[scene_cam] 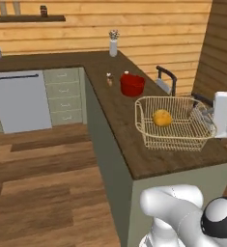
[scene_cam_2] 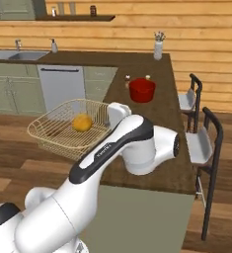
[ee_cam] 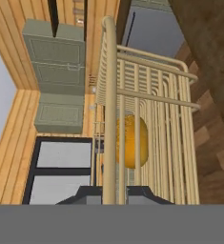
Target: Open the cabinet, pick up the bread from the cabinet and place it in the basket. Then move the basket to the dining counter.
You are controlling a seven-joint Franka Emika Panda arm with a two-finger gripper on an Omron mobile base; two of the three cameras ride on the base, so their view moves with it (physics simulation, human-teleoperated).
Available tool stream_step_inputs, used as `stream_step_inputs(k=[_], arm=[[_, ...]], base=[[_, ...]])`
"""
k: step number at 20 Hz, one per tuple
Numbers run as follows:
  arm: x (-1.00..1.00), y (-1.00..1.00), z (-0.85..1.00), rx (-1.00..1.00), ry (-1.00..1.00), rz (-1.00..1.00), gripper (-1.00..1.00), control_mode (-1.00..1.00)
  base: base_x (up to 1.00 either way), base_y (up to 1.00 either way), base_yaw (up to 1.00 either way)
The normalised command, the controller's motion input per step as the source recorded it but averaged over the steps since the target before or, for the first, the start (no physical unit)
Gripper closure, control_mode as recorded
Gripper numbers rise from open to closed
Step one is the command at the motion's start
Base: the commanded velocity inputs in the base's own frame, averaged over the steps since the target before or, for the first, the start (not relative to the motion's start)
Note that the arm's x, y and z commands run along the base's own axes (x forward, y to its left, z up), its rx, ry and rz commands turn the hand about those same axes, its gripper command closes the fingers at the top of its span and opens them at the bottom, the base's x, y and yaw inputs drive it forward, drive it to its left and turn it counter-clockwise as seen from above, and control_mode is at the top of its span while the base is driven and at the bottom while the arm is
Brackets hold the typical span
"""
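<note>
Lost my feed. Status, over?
End effector shut on basket rim. Bread inside basket, held in the air. Red pot beyond, clear.

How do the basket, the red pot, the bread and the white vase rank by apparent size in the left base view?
1. basket, clearly largest
2. red pot
3. bread and white vase: look similar; the vase stands farther away, so unranked.

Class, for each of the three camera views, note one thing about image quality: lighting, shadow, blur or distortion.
Left base view: flat, even light, no glare; the basket throws only a faint shadow on the dining counter. Right base view: soft, low-resolution edges; the bread has no crisp outline. Hand view: rolled sideways and very close, so the basket rim looms large and stretched.
</note>
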Motion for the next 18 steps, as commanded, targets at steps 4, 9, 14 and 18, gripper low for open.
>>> stream_step_inputs(k=[4, 9, 14, 18], arm=[[0.0, 0.0, 0.0, 0.0, 0.0, 0.0, 1.0, 1.0], [0.0, 0.0, 0.0, 0.0, 0.0, 0.0, 1.0, 1.0], [0.0, 0.0, 0.0, 0.0, 0.0, 0.0, 1.0, 1.0], [0.0, 0.0, 0.0, 0.0, 0.0, 0.0, 1.0, 1.0]], base=[[0.36, -0.94, 0.44], [0.24, -0.53, 0.13], [0.39, -0.25, 0.0], [0.43, -0.21, 0.0]])
